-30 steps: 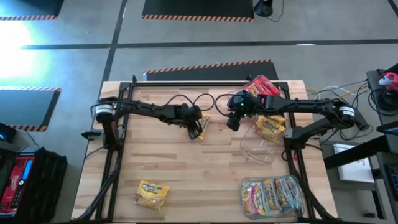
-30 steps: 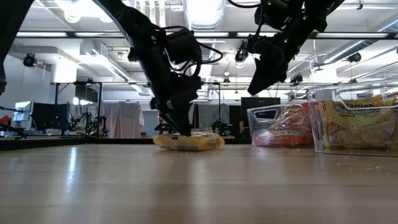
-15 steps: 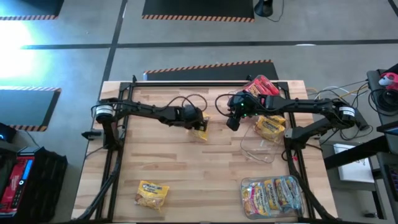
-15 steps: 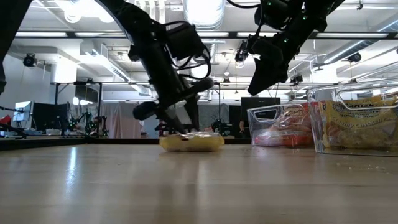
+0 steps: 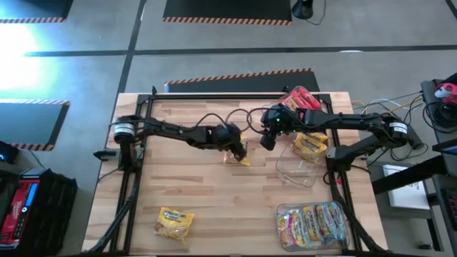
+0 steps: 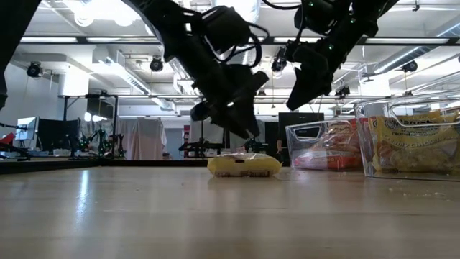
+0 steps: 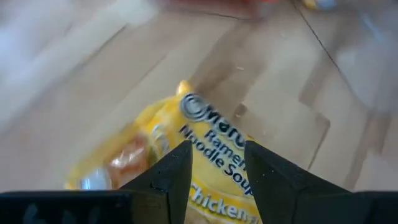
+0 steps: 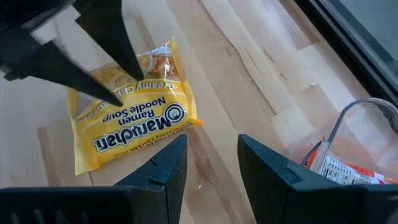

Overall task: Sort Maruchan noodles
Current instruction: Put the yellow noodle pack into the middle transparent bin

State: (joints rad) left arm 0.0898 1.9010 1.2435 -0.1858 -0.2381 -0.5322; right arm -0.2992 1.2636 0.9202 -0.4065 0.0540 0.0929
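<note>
My left gripper [image 6: 248,144] holds partly open fingers just above a yellow Maruchan chicken ramen packet [image 5: 241,154] lying mid-table; my right gripper [image 5: 268,140] hovers nearby, part-open and empty. The crinkly wrapper could slide away rather than be pinched.

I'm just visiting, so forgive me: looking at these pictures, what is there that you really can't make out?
- Left tool: how far it is above the yellow noodle packet; high view too small, left wrist view blurred.
- Red packets in the far tub: their number; the right arm crosses over them.
- Near-right tub: packet count; they overlap.
</note>
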